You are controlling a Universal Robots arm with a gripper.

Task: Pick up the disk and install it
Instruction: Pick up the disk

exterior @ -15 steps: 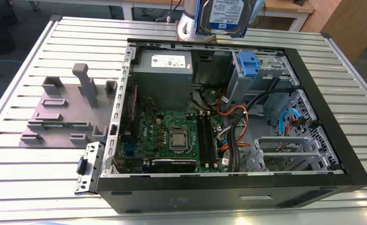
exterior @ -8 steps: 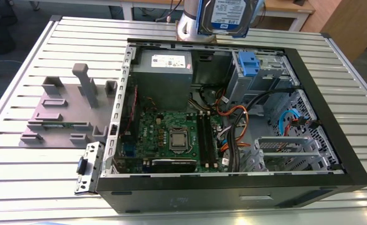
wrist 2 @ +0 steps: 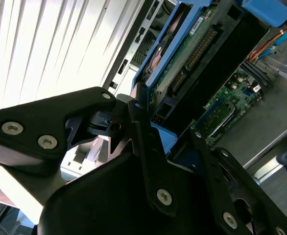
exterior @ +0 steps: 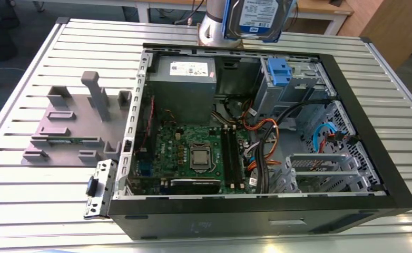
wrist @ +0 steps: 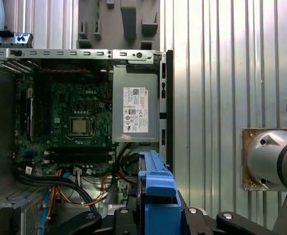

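The disk (exterior: 258,18) hangs high above the far edge of the open computer case (exterior: 346,105), its white-and-blue label facing the exterior view. In the second wrist view my gripper (wrist 2: 170,137) is shut on the disk (wrist 2: 192,54), whose green circuit board and blue bracket run between the black fingers (wrist 2: 142,132). The first wrist view looks down past the blue bracket (wrist: 155,191) onto the case interior. The drive bay with a blue latch piece (exterior: 280,71) lies below the disk at the case's far right corner.
Inside the case are a grey power supply box (exterior: 185,79), a motherboard (exterior: 192,153) and orange and black cables (exterior: 262,137). A grey foam fixture (exterior: 72,126) sits on the slatted table (exterior: 37,200) to the exterior view's left. The arm's base (exterior: 216,31) stands behind the case.
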